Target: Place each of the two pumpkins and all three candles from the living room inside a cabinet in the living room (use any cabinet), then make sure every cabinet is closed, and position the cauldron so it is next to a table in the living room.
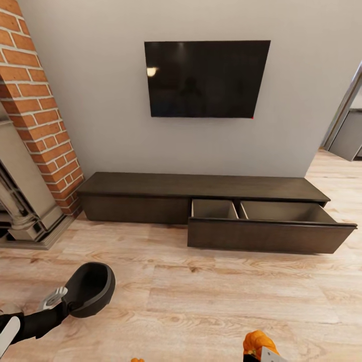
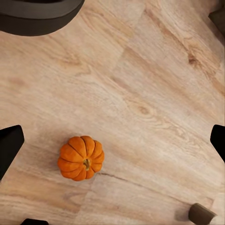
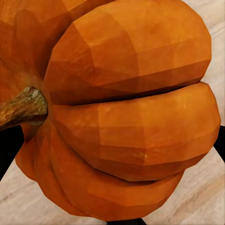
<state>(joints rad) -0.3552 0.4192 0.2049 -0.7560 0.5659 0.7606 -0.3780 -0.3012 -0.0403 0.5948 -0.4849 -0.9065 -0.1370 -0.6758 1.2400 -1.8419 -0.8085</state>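
Pumpkin [image 3: 126,117] clamped in right fingers, stem sideways; left fingers' state unclear, beside cauldron [image 1: 90,289].

A black television [image 1: 207,79] hangs flat on the pale grey wall [image 1: 100,100], a small lamp glare near its upper left corner. A red brick column [image 1: 37,108] rises at the left (a grey stone fireplace surround [image 1: 22,201] beside it). Light wood plank floor [image 1: 226,296] spreads below.

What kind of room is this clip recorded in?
Most likely a living room: a black flat screen hangs on the pale wall above a long low dark brown wood cabinet with one drawer pulled open, a red brick column stands beside it, and the floor is light wood planks.
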